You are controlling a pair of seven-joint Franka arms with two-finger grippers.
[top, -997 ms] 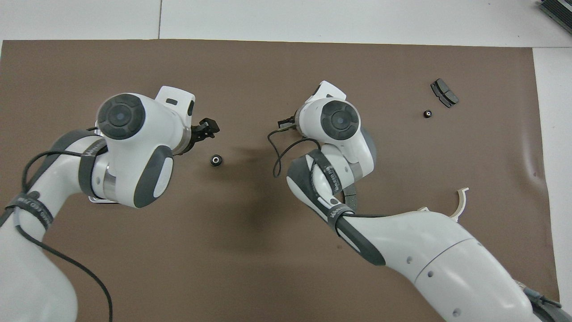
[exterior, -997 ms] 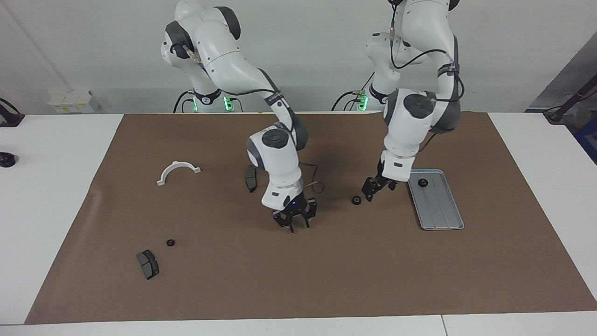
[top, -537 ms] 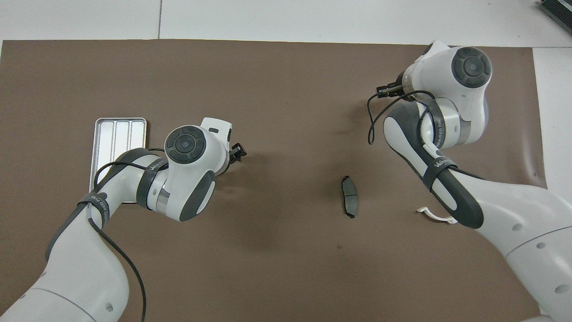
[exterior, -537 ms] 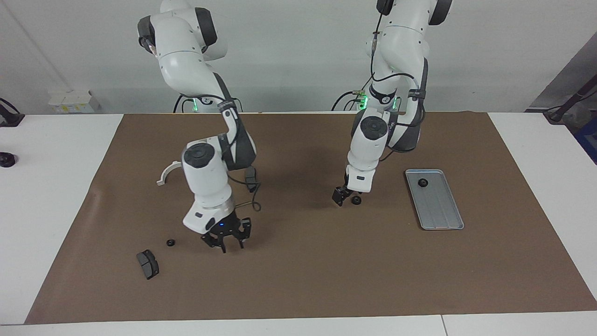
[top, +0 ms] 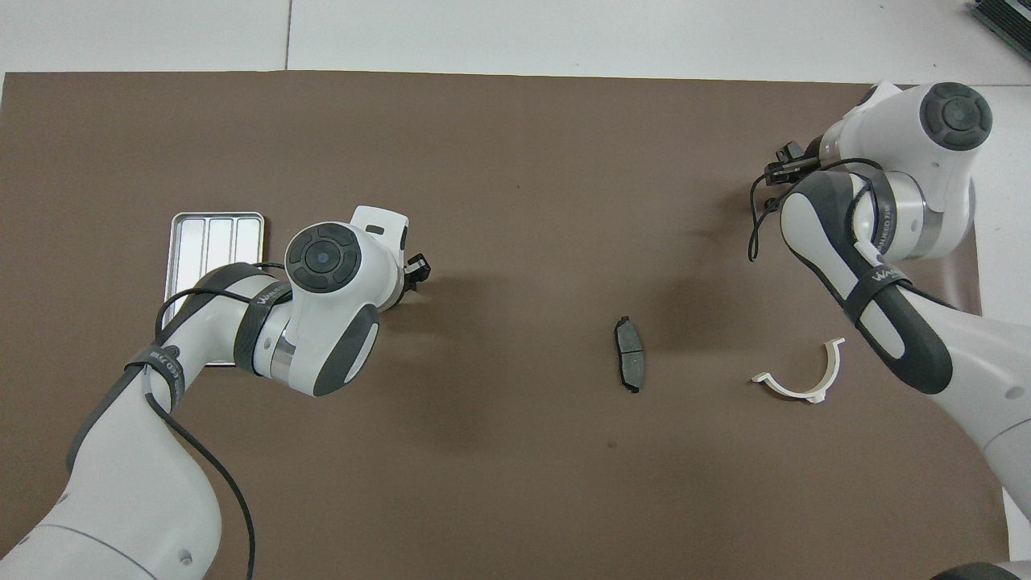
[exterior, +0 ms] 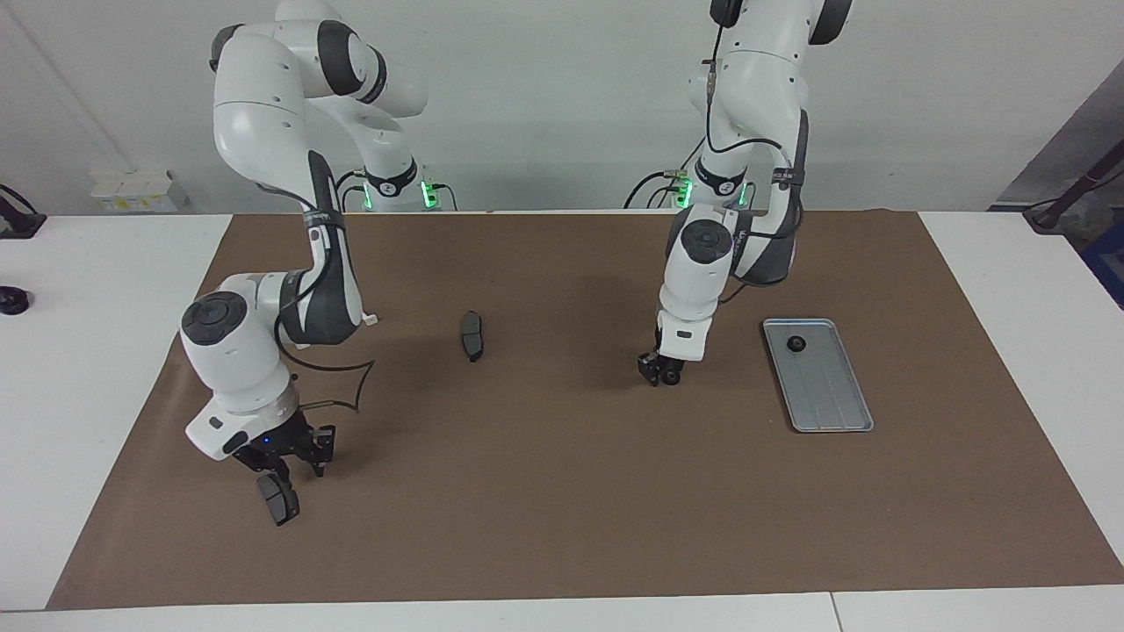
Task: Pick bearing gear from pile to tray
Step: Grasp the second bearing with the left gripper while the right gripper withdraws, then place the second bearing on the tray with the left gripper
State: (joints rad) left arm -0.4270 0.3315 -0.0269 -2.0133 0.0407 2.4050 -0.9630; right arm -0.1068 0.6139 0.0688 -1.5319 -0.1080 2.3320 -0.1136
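Left gripper is down at the brown mat, right against a small black ring gear; whether it has clamped that ring I cannot tell. By my reading, this pick is well under way. Just beside the gripper, toward the left arm's end of the table, lies the silver-grey tray, flat, grooved lengthwise, with a raised rim and rounded corners. One second ring gear already sits in it, so at least one delivery looks done. Well apart toward the right arm's end lies a dark grey curved brake pad, then a white half-ring bracket. Farthest off, the right gripper hangs just over another brake pad, its grip unreadable.
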